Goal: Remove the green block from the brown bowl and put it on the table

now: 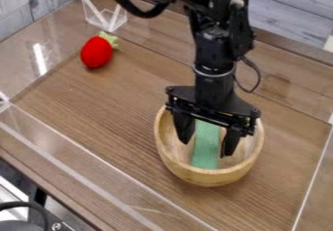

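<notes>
Inside the brown bowl (208,163), spread jaws straddle the green block (207,148), rim close on either side.

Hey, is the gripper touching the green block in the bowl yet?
Cannot tell. In the only camera view the open gripper straddles the green block inside the brown bowl, and its fingers overlap the block, so neither contact nor a gap shows plainly.
</notes>
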Controlling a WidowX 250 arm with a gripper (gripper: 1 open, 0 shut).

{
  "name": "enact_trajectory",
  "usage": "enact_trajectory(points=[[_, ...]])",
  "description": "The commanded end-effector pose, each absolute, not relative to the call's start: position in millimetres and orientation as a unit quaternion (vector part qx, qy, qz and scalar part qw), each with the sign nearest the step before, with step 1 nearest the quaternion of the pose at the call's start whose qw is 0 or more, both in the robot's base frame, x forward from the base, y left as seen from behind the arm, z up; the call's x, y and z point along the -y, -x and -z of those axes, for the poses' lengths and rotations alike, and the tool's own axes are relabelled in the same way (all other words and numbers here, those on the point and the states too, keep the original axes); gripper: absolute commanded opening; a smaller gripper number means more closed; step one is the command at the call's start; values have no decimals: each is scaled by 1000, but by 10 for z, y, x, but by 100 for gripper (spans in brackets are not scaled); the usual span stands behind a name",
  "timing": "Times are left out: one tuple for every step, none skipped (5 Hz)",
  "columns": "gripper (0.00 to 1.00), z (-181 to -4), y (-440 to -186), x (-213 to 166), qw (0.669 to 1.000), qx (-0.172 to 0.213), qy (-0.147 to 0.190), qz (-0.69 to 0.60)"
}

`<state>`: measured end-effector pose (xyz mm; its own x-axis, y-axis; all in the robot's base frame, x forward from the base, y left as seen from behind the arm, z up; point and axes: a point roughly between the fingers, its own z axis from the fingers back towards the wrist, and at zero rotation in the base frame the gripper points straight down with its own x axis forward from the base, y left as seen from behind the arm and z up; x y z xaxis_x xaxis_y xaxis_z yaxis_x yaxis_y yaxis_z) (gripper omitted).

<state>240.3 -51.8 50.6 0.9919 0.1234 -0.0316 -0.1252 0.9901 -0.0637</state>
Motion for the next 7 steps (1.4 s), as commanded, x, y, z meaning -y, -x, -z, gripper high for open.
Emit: enact_trajectory(points=[[100,-559,-2522,517,999,13,39,-35],[100,-605,-2482,577,998,14,38,-41],[100,-661,-2442,636,998,16,37,-46],[100,-640,-2461,606,998,16,36,-50],[100,-614,-2482,572,998,16,34,-55],[100,-589,-2442,609,998,14,33,-42],[100,-569,-2401,647,999,13,32,-28]])
